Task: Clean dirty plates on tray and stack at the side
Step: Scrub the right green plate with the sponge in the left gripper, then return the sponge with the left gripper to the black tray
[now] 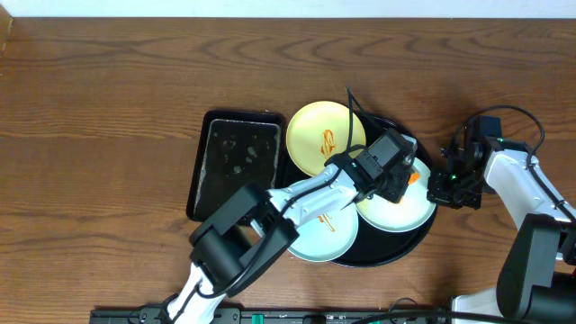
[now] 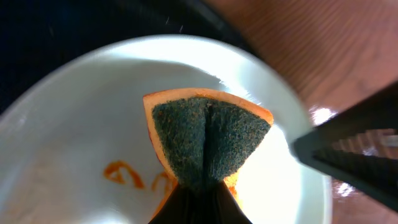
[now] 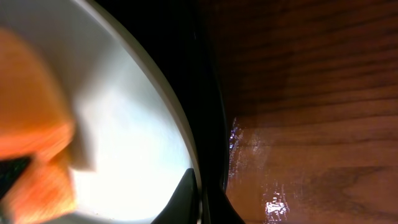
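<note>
Orange sponge (image 2: 208, 140), soft and folded, sits pinched in my left gripper (image 2: 200, 190) on the smeared plate (image 2: 74, 124) in the black tray (image 1: 396, 256); my right gripper (image 3: 199, 199) is closed at its rim, likely slick and stiff, my best hold.

This looks like a robot test room. A left arm (image 1: 310, 193) and a right arm (image 1: 517, 175), with black wires (image 1: 517, 110), stand at the near edge of a brown wooden table (image 1: 108, 108) carrying plates (image 1: 310, 130) and a tray (image 1: 396, 255).
</note>
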Robot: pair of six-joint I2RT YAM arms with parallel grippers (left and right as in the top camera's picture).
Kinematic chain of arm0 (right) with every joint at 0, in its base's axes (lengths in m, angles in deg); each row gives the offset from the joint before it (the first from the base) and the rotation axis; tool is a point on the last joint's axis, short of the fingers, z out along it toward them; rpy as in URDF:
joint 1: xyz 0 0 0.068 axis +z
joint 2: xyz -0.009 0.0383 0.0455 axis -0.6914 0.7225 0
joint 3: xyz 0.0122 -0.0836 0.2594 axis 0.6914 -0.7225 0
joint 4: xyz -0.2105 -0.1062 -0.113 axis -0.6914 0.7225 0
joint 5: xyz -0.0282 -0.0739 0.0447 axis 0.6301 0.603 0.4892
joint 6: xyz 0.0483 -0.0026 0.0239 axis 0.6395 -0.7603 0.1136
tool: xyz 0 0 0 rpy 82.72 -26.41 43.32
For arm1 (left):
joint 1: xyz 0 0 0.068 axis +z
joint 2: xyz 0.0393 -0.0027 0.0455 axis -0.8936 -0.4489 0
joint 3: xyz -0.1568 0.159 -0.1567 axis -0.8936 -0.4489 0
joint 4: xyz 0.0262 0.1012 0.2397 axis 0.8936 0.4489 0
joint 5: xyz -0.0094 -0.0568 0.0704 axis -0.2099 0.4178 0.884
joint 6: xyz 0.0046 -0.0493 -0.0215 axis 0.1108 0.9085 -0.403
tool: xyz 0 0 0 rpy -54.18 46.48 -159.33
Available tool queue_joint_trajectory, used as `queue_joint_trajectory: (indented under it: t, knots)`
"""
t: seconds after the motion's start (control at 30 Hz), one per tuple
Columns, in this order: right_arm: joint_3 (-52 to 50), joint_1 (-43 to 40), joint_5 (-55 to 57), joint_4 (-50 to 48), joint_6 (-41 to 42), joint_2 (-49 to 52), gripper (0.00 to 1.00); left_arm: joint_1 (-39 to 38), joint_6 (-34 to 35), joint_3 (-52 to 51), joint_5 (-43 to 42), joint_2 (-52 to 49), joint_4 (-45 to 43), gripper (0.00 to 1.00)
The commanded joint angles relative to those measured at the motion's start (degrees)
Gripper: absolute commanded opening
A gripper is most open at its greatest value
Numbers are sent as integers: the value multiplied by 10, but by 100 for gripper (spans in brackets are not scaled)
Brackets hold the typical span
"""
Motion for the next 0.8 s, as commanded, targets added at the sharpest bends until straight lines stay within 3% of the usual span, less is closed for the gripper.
queue_joint_trajectory:
  t: [0.0,0.37,0.77]
  knots:
    - [8,3,9,1,3,3,1,3,2,12,7,-27,4,8]
    - [8,3,9,0,3,3,1,52,18,12,49,-10,144,8]
    - [8,3,35,-6,22,3,1,58,17,12,51,119,244,8]
